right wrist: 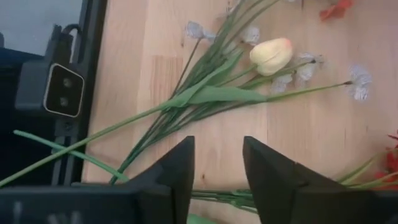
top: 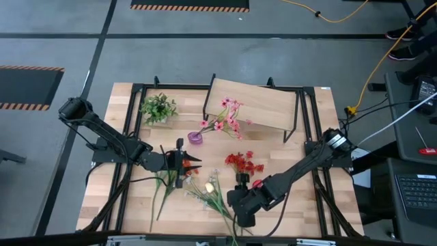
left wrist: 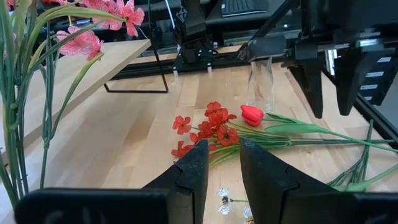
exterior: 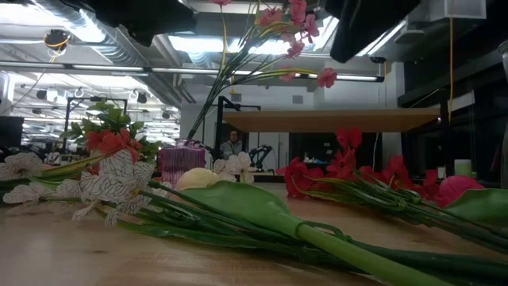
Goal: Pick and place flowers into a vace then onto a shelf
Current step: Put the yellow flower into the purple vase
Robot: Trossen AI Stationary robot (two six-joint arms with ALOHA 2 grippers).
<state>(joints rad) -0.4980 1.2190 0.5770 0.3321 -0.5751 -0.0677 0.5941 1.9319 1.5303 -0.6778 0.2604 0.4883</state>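
Note:
A purple vase (top: 195, 137) (exterior: 181, 163) stands on the table in front of the shelf (top: 263, 102) (exterior: 333, 119), with pink flowers (top: 229, 116) (left wrist: 81, 40) sticking up out of it. Red flowers (top: 244, 162) (left wrist: 211, 127), a red tulip (left wrist: 252, 114), a yellow tulip (right wrist: 270, 55) (exterior: 198, 179) and white flowers (top: 208, 184) lie flat on the table. My left gripper (top: 196, 164) (left wrist: 224, 177) is nearly closed, hovering left of the red flowers. My right gripper (top: 237, 217) (right wrist: 217, 168) is open above green stems (right wrist: 205, 96) near the table's near edge.
A small bushy green plant (top: 158, 108) stands at the far left of the table. A clear glass (left wrist: 261, 84) stands beyond the red tulip. A small camera (right wrist: 59, 87) sits at the near edge. Black frame rails (top: 133, 130) run along the table's sides.

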